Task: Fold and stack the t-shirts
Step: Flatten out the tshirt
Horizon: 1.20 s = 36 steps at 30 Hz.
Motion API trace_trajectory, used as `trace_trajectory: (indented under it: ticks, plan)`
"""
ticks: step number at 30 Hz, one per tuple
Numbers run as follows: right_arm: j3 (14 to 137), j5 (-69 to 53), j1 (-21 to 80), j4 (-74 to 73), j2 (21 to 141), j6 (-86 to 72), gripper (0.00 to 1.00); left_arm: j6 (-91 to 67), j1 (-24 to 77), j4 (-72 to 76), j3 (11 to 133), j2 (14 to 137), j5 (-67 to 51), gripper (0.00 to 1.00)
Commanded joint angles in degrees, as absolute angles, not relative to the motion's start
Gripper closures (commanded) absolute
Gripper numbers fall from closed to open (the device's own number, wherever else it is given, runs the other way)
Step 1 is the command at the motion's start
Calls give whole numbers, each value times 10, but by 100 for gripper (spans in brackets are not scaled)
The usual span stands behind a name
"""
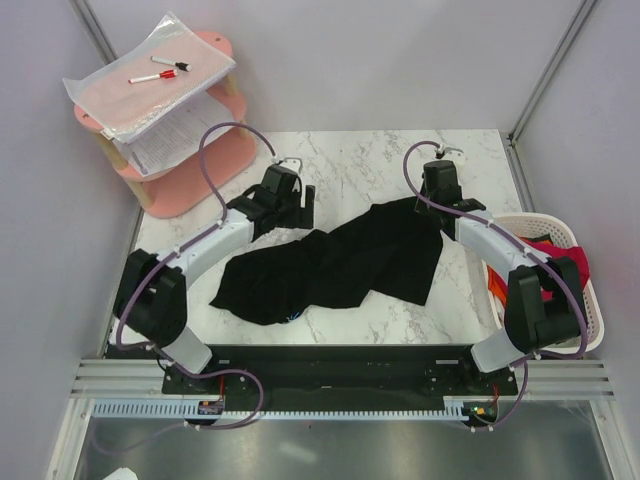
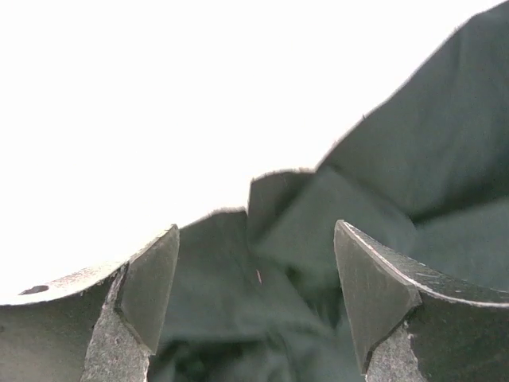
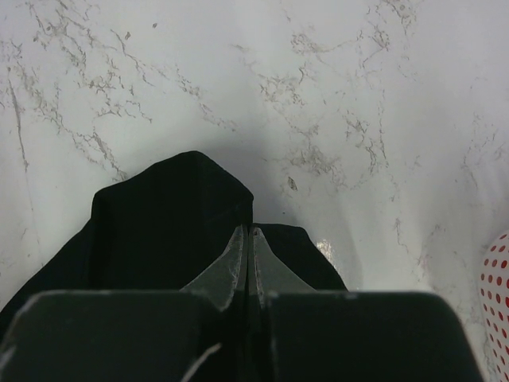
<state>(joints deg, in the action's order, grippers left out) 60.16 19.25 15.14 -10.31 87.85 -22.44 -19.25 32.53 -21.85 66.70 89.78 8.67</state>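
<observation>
White marble-patterned table (image 1: pixel 400 165): three items on it.
A black t-shirt (image 1: pixel 340 262) lies crumpled across the middle, stretched left to right. A white perforated basket (image 1: pixel 597 305) sits at the right edge.

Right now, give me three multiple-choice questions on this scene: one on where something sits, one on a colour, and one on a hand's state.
1. Where does the white basket stand?
A) at the table's right edge
B) at its left edge
C) on the pink shelf

2. What colour is the t-shirt spread on the table?
A) red
B) black
C) white

3. How is the left hand?
A) shut on the t-shirt
B) open
C) shut on a marker

Answers:
1 A, the basket sits far right in the top view.
2 B, the spread cloth is all black.
3 B, its fingers stand well apart in the left wrist view, with cloth showing between them.
</observation>
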Motion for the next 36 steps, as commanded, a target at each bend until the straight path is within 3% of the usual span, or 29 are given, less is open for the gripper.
trace_trajectory:
  ticks: [1, 7, 13, 23, 26, 27, 28, 36]
  plan:
    - [612, 191, 149, -96, 882, -218, 100, -134, 304, -191, 718, 964, 28, 14]
    - [617, 190, 149, -98, 882, -218, 100, -141, 304, -191, 721, 991, -33, 16]
    - [620, 186, 149, -99, 889, -221, 100, -142, 304, -187, 705, 998, -55, 32]
    - [623, 185, 149, -101, 892, -223, 100, -145, 304, -187, 705, 1044, -93, 35]
    - [624, 183, 149, -101, 894, -223, 100, -142, 304, -188, 707, 1053, -96, 59]
    - [624, 184, 149, -100, 894, -224, 100, -142, 304, -188, 708, 1056, -94, 89]
    - [624, 183, 148, -100, 895, -224, 100, -142, 304, -188, 709, 1056, -91, 98]
    - [634, 169, 148, -98, 874, -214, 100, -142, 278, -208, 740, 975, 13, 98]
